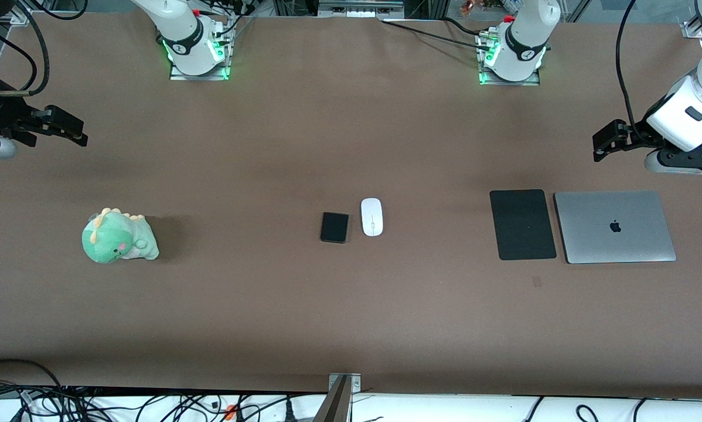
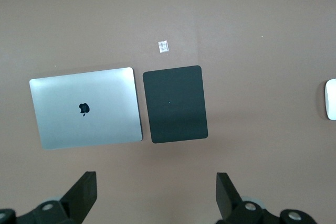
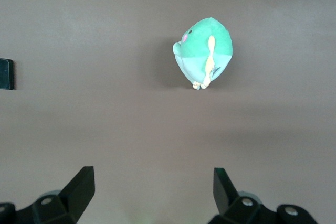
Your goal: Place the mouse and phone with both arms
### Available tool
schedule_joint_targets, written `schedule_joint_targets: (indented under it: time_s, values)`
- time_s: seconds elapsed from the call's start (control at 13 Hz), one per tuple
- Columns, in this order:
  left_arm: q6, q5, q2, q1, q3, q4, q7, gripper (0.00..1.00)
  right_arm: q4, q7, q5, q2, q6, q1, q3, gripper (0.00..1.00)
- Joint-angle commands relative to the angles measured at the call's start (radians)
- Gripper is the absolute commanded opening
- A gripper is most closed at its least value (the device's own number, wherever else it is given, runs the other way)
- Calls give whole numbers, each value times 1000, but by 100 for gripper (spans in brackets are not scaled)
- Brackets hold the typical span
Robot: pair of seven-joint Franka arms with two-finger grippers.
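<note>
Our left gripper hangs spread wide and empty over bare table at the left arm's end, with nothing between its fingers. Looking down from it, the dark pad and the closed silver laptop lie side by side, just apart, and the mouse peeks in at the frame's edge. Our right gripper mirrors it at the right arm's end, likewise splayed and holding nothing, with the green plush dinosaur on the table below it and toward the front camera. Both arms wait.

Moving outward to the table's centre: with the phone as the dial and twelve o'clock toward the robots' bases, the mouse sits at about two o'clock, just beside it and not touching. The pad lies off at three o'clock, well apart; the dinosaur at nine.

We judge both task things light and rigid. The mouse looks smooth and glossy, so its domed shell may squirt out of a loose pinch; we would take it across its narrow width, at the middle of its long flanks, fingers low on the sides. The phone is a thin flat slab lying flush, with little edge to catch; we would grip its two long edges, fingertips right down at the table. Since the two lie so close, the finger entering the gap between them risks nudging the neighbour.
</note>
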Motion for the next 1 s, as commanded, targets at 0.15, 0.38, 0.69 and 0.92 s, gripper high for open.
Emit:
schedule_joint_targets:
  time_s: [0.15, 0.38, 0.69, 0.92]
  values:
    - [-26, -11, 15, -11, 5, 34, -8, 100, 25, -12, 10, 10, -11, -5, 4, 100]
    - [-73, -17, 17, -11, 5, 34, -22, 100, 25, -12, 10, 10, -11, -5, 4, 100]
    - [-84, -21, 28, -24, 2, 32, -11, 100, 25, -12, 10, 10, -11, -5, 4, 100]
    - [-95, -21, 83, -19, 2, 31, -3, 100, 27, -12, 10, 10, -11, -5, 4, 100]
